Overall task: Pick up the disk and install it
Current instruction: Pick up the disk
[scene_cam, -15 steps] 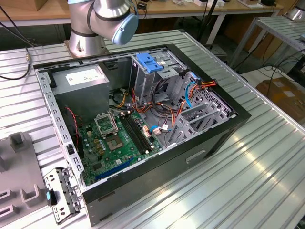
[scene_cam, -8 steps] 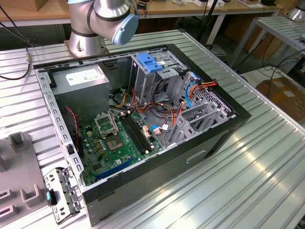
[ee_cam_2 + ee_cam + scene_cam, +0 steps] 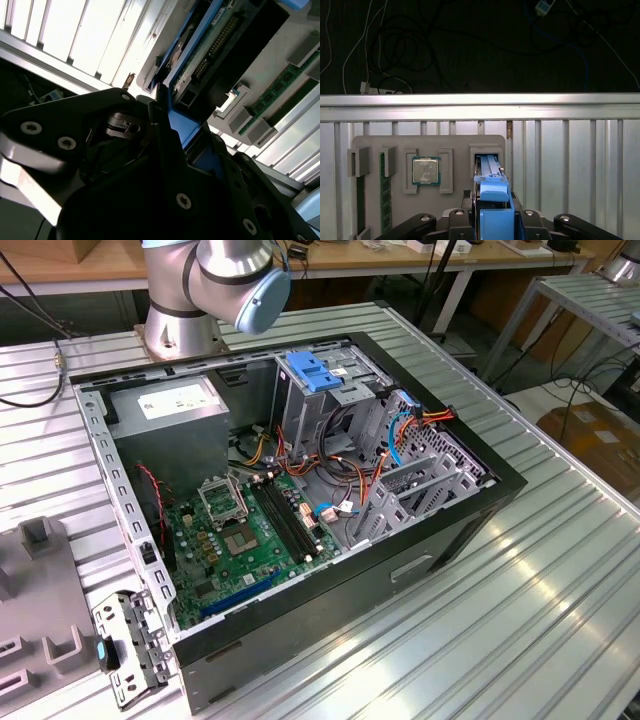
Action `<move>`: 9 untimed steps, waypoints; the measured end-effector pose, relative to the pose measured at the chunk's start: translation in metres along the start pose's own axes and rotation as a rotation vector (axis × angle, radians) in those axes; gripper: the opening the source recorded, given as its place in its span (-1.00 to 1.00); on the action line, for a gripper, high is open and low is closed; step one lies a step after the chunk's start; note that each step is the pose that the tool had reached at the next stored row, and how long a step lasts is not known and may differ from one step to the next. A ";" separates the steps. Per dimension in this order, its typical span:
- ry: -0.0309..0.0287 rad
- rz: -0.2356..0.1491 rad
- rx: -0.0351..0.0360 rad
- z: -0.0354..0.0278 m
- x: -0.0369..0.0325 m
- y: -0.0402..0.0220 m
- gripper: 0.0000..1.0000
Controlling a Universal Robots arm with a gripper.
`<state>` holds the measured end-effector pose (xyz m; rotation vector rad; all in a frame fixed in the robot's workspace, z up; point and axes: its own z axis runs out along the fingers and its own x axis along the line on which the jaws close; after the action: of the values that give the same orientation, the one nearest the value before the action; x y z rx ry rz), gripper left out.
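Over the ribbed metal table (image 3: pixel 570 165), claw (image 3: pixel 492 222) tight around the disk (image 3: pixel 492 192), dark cable-strewn floor (image 3: pixel 470 45) beyond.

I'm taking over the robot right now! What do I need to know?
Gripper: shut on the disk, as seen in the first wrist view.
Disk: standing on edge in its slot of the grey parts tray, beside the processor chip.
Done: disk grasped.
Left: lift it out and install it in the open computer case.
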<state>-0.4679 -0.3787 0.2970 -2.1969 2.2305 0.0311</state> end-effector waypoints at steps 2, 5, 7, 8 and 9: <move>0.0004 0.000 -0.0002 -0.0011 0.0000 0.0000 -0.26; 0.0019 0.000 -0.0002 -0.0032 0.0000 0.0000 -0.26; 0.0034 0.000 -0.0001 -0.0057 -0.0001 0.0001 -0.26; 0.0040 0.000 -0.0001 -0.0067 -0.0002 0.0001 -0.26; 0.0046 0.000 -0.0001 -0.0075 -0.0002 0.0001 -0.26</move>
<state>-0.4679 -0.3787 0.3045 -2.1993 2.2328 0.0262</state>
